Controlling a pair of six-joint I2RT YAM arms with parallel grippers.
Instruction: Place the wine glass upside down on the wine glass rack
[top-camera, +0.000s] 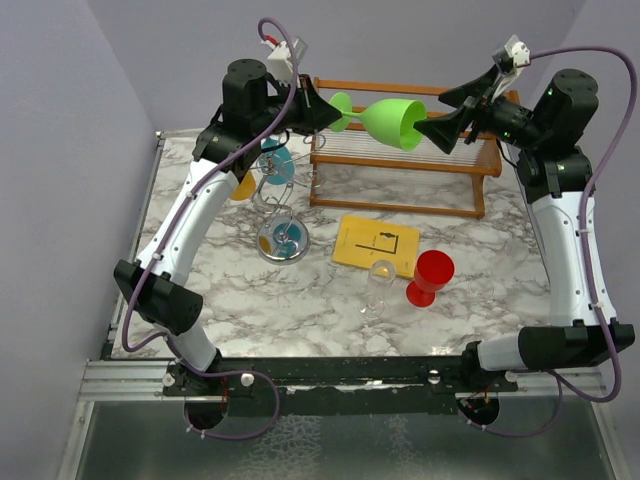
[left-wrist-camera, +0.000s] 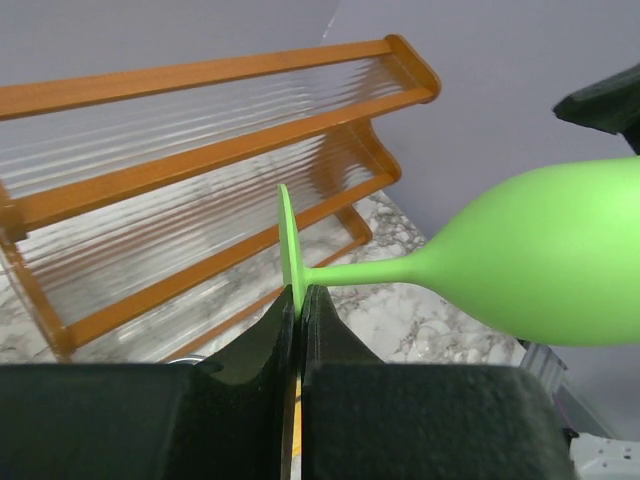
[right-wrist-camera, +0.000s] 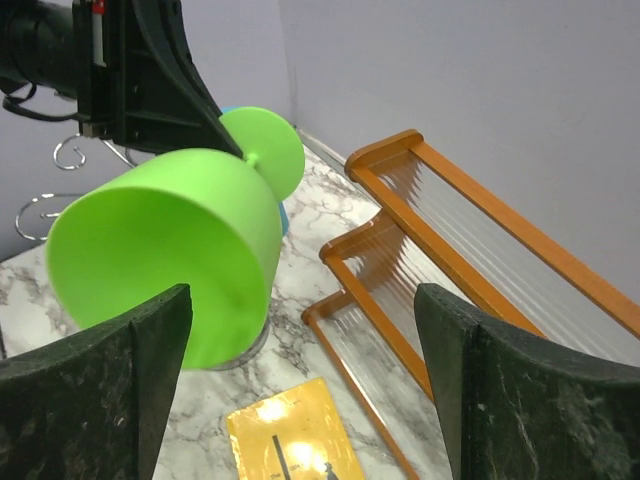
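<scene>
- Your left gripper (left-wrist-camera: 300, 300) is clenched on the thin foot of the green wine glass (top-camera: 395, 122). The jaws pinch the disc edge-on, as the left wrist view shows.
- The wine glass lies on its side in the air, above the front of the wooden slatted shelf (top-camera: 400, 165). Its foot points toward your left arm and its open mouth toward your right.
- Your right gripper (top-camera: 450, 112) is released, with its jaws spread wide. In the right wrist view the bowl's mouth faces the gap between them. You cannot tell whether one finger brushes the rim.
- The wine glass rack (top-camera: 280, 215) stands on the marble table (top-camera: 480, 300), below and to the left of the glass and apart from it. Something blue hangs among its wire arms.
- Near the table's middle you have a yellow card (top-camera: 377, 243). A red goblet (top-camera: 432, 275) stands just beside its near corner, and a clear glass (top-camera: 380, 285) stands next to that.
</scene>
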